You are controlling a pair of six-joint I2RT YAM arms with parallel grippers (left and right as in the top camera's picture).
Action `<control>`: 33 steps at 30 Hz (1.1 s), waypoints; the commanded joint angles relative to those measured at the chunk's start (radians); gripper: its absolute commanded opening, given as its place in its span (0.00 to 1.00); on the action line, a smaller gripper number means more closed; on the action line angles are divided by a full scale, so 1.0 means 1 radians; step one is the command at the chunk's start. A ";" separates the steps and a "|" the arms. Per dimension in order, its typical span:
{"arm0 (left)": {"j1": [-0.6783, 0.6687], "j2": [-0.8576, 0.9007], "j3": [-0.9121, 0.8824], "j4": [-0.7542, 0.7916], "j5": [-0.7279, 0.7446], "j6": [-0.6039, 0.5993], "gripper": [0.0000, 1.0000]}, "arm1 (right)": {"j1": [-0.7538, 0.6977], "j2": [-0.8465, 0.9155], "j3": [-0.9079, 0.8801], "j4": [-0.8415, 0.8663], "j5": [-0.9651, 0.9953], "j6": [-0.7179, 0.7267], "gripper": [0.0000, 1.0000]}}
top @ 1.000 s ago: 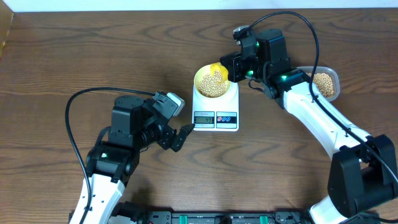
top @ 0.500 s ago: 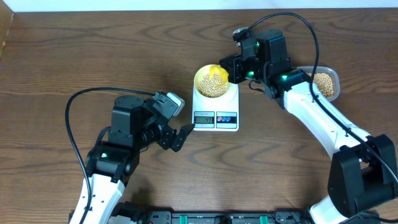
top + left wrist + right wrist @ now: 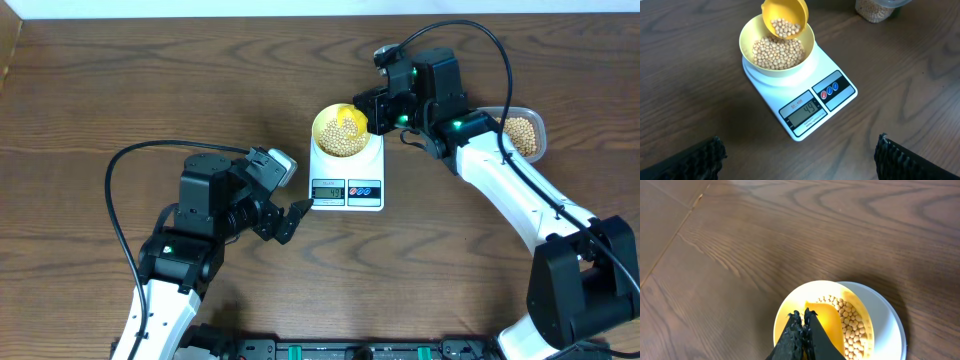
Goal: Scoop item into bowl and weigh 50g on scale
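The pale-yellow bowl [image 3: 342, 131] [image 3: 777, 50] [image 3: 787, 311] stands on the white scale [image 3: 347, 168] [image 3: 800, 95] and holds many tan beans [image 3: 777, 51] [image 3: 852, 325]. The scale's display [image 3: 804, 110] reads 49. My right gripper [image 3: 803, 316] [image 3: 377, 112] is shut on the bright yellow scoop [image 3: 785, 17] [image 3: 826, 327], tilted over the bowl's far rim with some beans in it. My left gripper [image 3: 797, 155] [image 3: 293, 220] is open and empty, well above the wood just to the front left of the scale.
A clear plastic container of beans [image 3: 522, 135] [image 3: 875, 7] stands to the right of the scale, behind my right arm. The table is dark wood [image 3: 120, 90].
The scoop has tipped a little further over the bowl. The arms have hardly moved.
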State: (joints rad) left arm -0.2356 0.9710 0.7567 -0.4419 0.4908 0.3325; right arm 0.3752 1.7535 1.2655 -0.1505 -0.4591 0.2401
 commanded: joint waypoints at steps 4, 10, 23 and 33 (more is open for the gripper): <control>0.005 0.002 -0.009 0.002 -0.006 -0.013 0.98 | -0.003 0.003 -0.004 0.005 -0.002 -0.017 0.01; 0.005 0.002 -0.009 0.002 -0.006 -0.013 0.98 | -0.001 0.003 -0.004 0.004 -0.022 -0.017 0.01; 0.005 0.002 -0.009 0.002 -0.006 -0.013 0.98 | -0.002 0.003 -0.004 -0.010 0.012 -0.061 0.01; 0.005 0.002 -0.009 0.002 -0.006 -0.013 0.98 | -0.002 0.003 -0.004 -0.007 0.012 -0.042 0.01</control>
State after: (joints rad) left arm -0.2356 0.9710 0.7567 -0.4419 0.4908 0.3325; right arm 0.3763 1.7538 1.2655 -0.1604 -0.4515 0.1963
